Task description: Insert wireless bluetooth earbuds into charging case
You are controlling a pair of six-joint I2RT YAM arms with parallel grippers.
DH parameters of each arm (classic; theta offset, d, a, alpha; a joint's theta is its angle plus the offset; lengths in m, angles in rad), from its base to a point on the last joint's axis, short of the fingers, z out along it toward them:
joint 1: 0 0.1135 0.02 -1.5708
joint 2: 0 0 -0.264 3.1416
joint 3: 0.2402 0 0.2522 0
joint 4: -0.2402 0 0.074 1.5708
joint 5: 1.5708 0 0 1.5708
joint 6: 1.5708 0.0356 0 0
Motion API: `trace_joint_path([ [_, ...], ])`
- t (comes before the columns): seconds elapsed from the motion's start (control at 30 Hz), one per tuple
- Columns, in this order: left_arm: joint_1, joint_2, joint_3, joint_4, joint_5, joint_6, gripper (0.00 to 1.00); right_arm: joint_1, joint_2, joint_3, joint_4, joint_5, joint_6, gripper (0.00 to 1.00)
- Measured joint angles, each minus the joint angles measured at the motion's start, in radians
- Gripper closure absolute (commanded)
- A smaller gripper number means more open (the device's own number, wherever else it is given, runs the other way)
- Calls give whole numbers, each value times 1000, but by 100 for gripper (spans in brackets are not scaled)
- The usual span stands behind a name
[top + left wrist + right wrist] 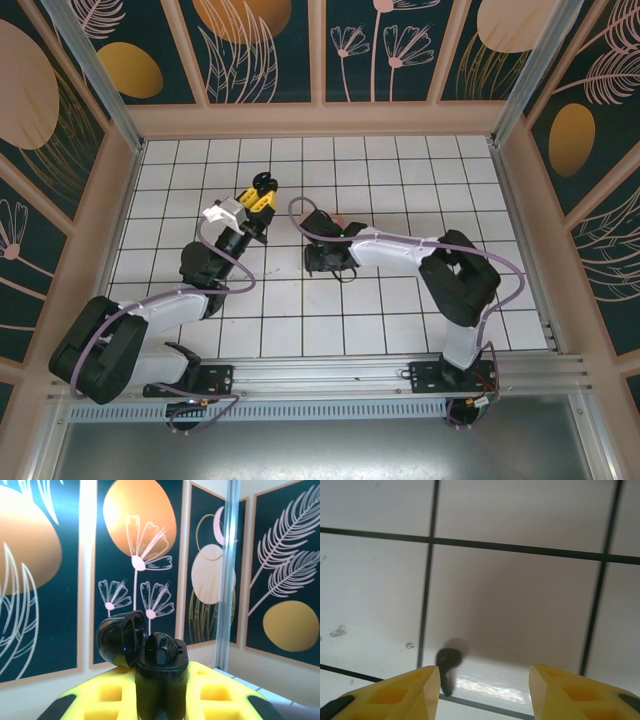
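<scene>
Black plastic charging case (161, 672), lid flipped open, stands clamped in the left gripper (160, 700) at lower centre, while the right gripper (485, 690) hangs parted, a small black stemmed earbud (447, 662) lying lower left just beside one yellow finger (395, 695)

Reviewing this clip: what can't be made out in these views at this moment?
- Left wrist: the charging case is dark inside, so whether a bud sits in it cannot be told; the left gripper's fingers and the bottom edge hide its base.
- Right wrist: the black earbud is blurred; whether the right gripper touches it is unclear.
- Top external: the right arm covers the table under that gripper.
</scene>
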Motion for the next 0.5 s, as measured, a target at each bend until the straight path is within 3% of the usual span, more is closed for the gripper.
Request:
trace_joint_path([
  [0.5, 18, -55, -29, 7, -61, 5, 100, 34, 125, 115, -43, 8, 24, 63],
])
